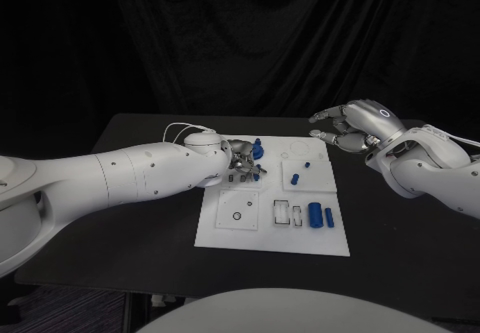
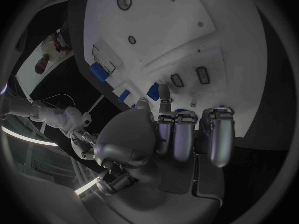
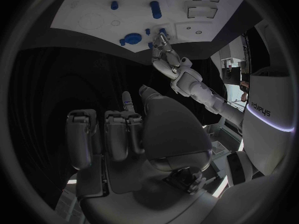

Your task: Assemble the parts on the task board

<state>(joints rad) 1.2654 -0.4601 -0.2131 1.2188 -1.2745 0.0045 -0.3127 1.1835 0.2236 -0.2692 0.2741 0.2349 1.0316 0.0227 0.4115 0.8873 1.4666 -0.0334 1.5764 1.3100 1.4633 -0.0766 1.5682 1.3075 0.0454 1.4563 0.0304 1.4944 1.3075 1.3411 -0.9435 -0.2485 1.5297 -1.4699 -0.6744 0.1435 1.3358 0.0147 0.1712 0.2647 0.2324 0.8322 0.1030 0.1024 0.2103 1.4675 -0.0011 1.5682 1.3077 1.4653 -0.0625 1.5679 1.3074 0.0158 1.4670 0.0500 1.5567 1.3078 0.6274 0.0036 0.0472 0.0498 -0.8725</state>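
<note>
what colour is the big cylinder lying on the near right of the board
Blue. The cylinder lies on the white task board, clearest in the head view.

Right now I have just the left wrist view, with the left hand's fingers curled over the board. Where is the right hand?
Observer: The right hand is raised beyond the far right corner of the task board, touching nothing on it.
Operator: Is it holding a part?
Observer: Its fingers are curled in, and I see nothing in them.
Operator: What lies past my fingers?
Observer: A blue part stands on the board right by the left hand. I cannot tell whether the hand grips it.
</note>
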